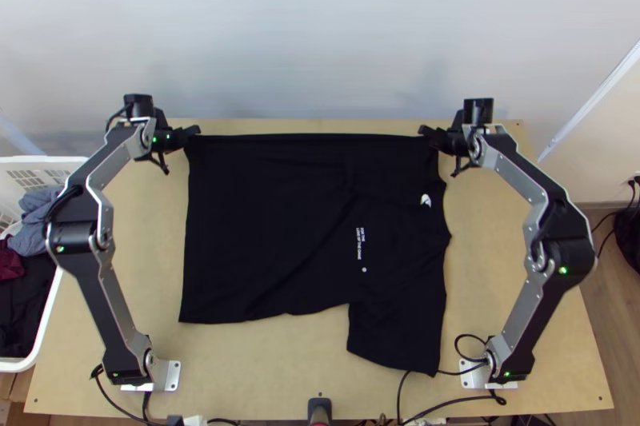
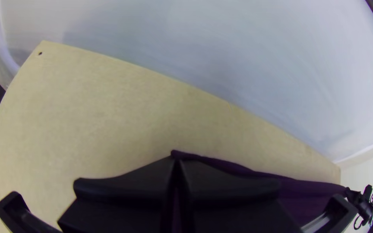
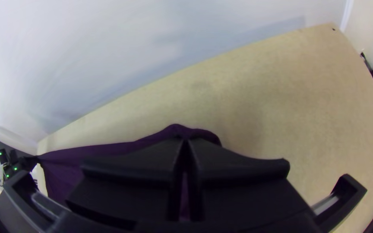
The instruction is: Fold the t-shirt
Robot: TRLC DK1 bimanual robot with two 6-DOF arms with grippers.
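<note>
I have the black t-shirt lying wide on the desk, its straight far side close to the desk's far edge, with bare wood at left and right. The top view gives me the white chest print and near sleeve; the wrist views show left pincer and right pincer closed, each gripping a far corner. Their fingers hide the pinched cloth; I can't count its layers.

Black shirt, white print on pale wood
Your counter is plain light tan; the basket is white, its clothes grey-blue, maroon and black.
</note>
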